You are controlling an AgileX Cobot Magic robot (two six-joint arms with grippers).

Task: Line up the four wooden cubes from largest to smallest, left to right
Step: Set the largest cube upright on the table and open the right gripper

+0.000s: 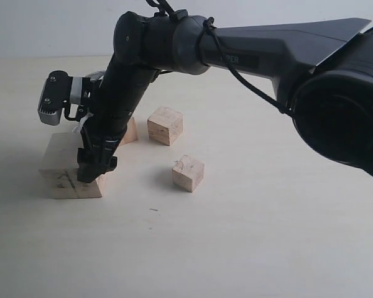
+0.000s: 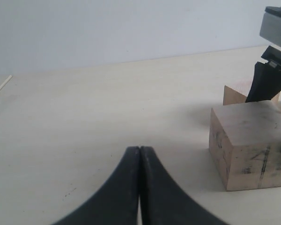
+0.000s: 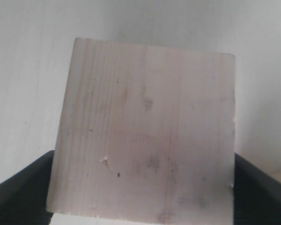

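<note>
The largest wooden cube (image 1: 61, 166), marked with dark lines on its front face, rests on the table at the left. My right gripper (image 1: 88, 162) reaches across from the right and is shut on it, and the cube (image 3: 145, 117) fills the right wrist view between the black fingers (image 3: 23, 187). A mid-sized cube (image 1: 165, 125) stands behind the centre, and a smaller cube (image 1: 188, 172) sits in front of it. A fourth cube (image 1: 131, 131) is partly hidden behind the arm. My left gripper (image 2: 139, 150) hovers shut and holds nothing, well to the side of the largest cube (image 2: 250, 145).
The right arm's thick black links (image 1: 248, 56) span the upper right of the exterior view, with the wrist camera housing (image 1: 53, 99) above the largest cube. Pale tabletop (image 1: 236, 248) stretches in front and to the right.
</note>
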